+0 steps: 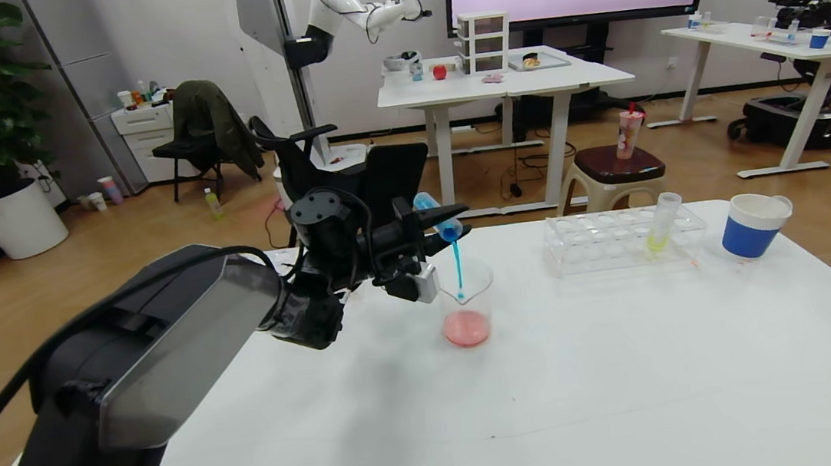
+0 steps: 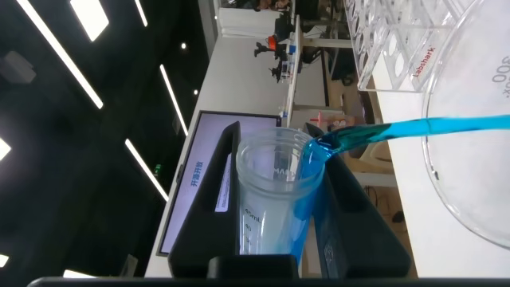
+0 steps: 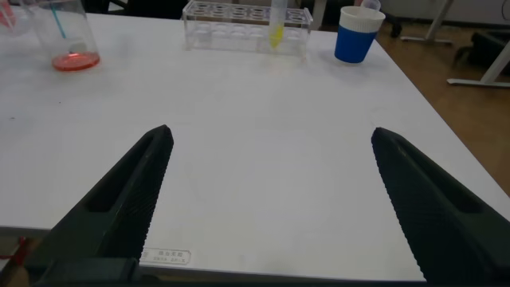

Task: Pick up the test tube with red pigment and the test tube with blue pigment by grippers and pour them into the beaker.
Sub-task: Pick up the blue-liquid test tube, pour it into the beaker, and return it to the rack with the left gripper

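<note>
Nearest to us, our right claw [image 3: 267, 203] hangs low over the white bench [image 1: 555, 388], its two fingers spread wide with nothing between them. Farther out, our left claw [image 1: 440, 232] is clamped on the test tube with blue pigment [image 1: 438, 217], which it holds tipped mouth-down above the beaker [image 1: 465, 305] — a thin blue stream falls from the tube's rim into the glass. In the left wrist view the blue liquid runs along the tube's wall [image 2: 275, 195] and out over the lip. The beaker stands on the bench just below the claw, a pool of red liquid at its bottom. Beyond and to the right stands a clear tube rack [image 1: 621, 238] with a tube of yellow liquid [image 1: 660, 223] leaning in it — a blue-banded white cup [image 1: 753, 225] is just beside the rack
</note>
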### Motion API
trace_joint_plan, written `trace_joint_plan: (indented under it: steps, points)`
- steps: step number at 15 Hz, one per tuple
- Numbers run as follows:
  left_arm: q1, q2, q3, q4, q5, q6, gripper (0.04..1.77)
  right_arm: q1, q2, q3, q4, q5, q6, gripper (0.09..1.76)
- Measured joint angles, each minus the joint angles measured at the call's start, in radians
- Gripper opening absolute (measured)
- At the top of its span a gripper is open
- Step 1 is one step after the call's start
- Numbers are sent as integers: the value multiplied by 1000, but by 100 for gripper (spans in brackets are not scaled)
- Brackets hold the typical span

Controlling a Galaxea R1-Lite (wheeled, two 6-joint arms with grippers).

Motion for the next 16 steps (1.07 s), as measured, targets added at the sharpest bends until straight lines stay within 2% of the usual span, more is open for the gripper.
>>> trace_joint_plan:
  steps: [8,12,16]
  points:
    - [6,3,0,4,-1,149,53,0,0,0,0,0,0,174]
    - [5,3,3,5,-34,250,53,0,0,0,0,0,0,174]
    - [-3,3,12,4,-44,267,53,0,0,0,0,0,0,174]
